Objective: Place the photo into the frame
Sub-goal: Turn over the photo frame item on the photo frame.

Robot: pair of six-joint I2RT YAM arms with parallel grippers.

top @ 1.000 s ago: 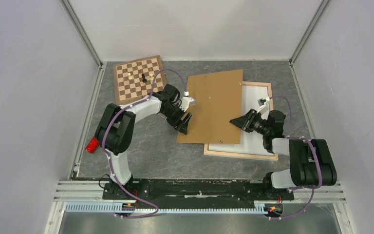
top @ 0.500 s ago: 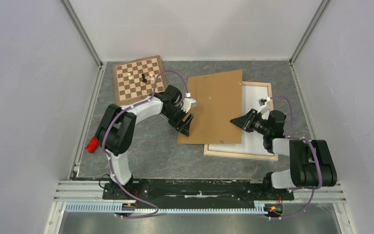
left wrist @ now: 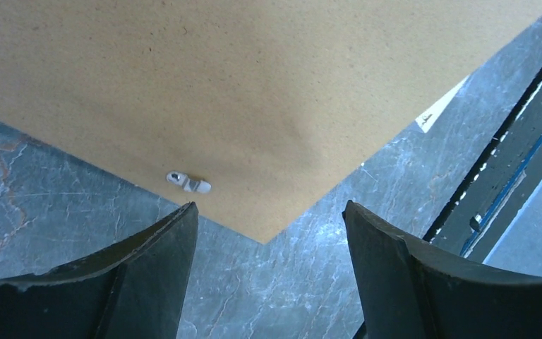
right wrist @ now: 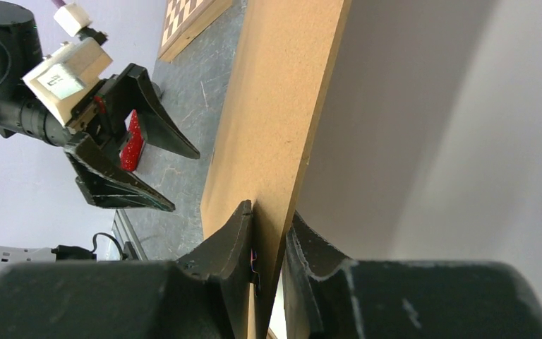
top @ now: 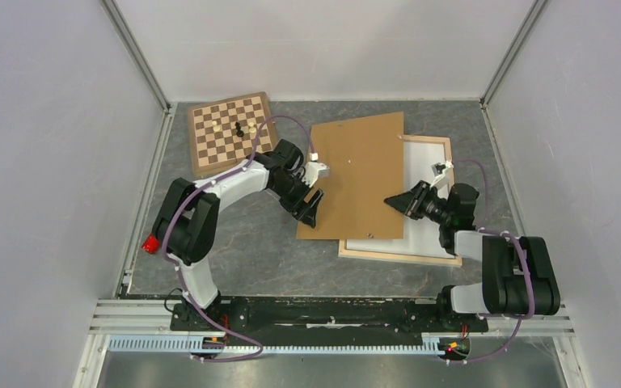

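The brown backing board (top: 356, 174) is laid over the frame's (top: 404, 257) left side, the apparently face-down photo (top: 424, 230) showing right of it. Its right edge is pinched by the right tool (top: 390, 200); the left tool (top: 311, 207) is held open near its corner. The photo could be dragged askew if the board is slid.

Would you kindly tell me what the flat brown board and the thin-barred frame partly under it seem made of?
The flat brown board looks like matte fibreboard: even tan, finely speckled, no grain. The thin-barred frame seems pale bare wood, judging by its natural tone; grain is too small to confirm.
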